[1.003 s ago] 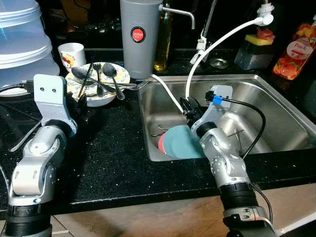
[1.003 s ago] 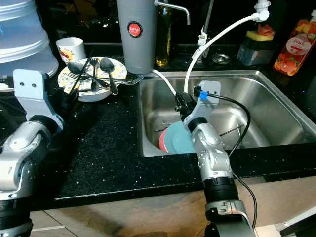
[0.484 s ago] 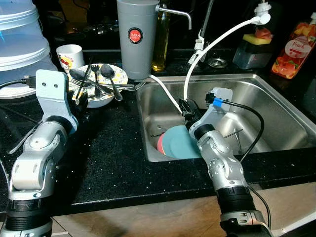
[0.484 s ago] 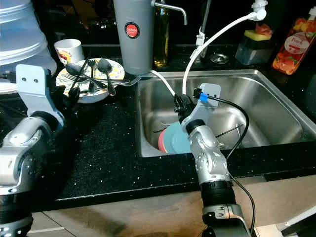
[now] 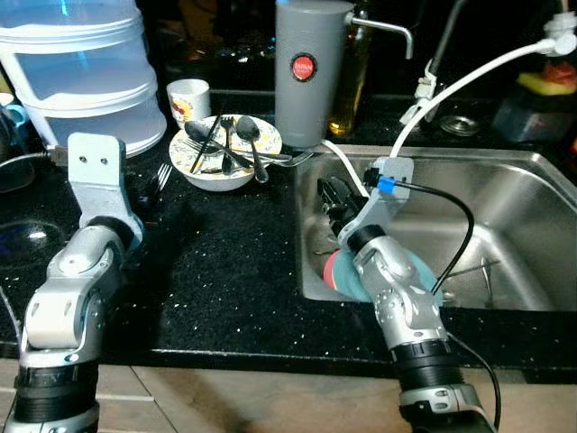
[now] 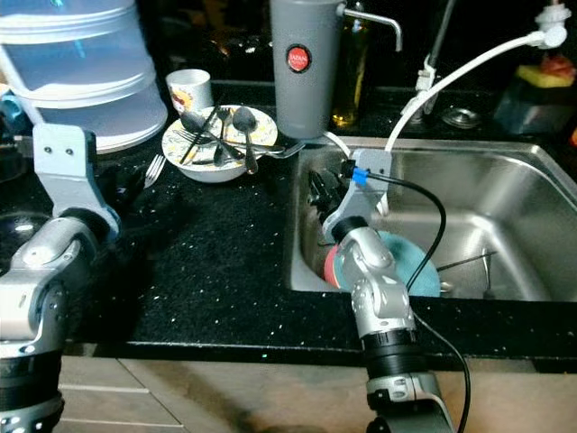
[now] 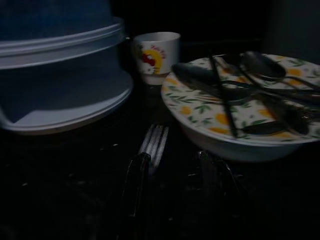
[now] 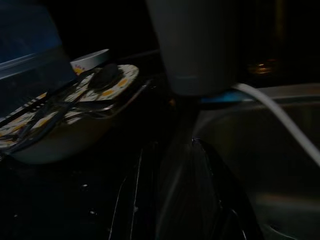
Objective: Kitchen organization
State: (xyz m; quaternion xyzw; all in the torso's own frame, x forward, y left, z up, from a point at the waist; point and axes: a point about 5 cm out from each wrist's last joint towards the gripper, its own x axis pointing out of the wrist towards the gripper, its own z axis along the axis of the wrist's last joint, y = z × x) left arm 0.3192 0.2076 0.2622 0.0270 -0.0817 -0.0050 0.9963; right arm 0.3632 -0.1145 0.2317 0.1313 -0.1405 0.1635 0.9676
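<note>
My left pincer (image 7: pixel 175 175) hung open, empty, fork (image 7: pixel 155 140) just ahead; should slide low along surface (image 5: pixel 225 262), straddling its handle

Floral bowl (image 5: pixel 225 161) heaped with dark spoons (image 5: pixel 249 140) near the counter's back edge; teal plate (image 5: pixel 410 275) over a red one in the sink's front-left corner

Head cameras look down from above onto the black counter (image 5: pixel 225 262) and sink (image 5: pixel 523 234); both wrist views sit low and close, dim, facing the patterned bowl (image 7: pixel 235 120), which all four views share
</note>
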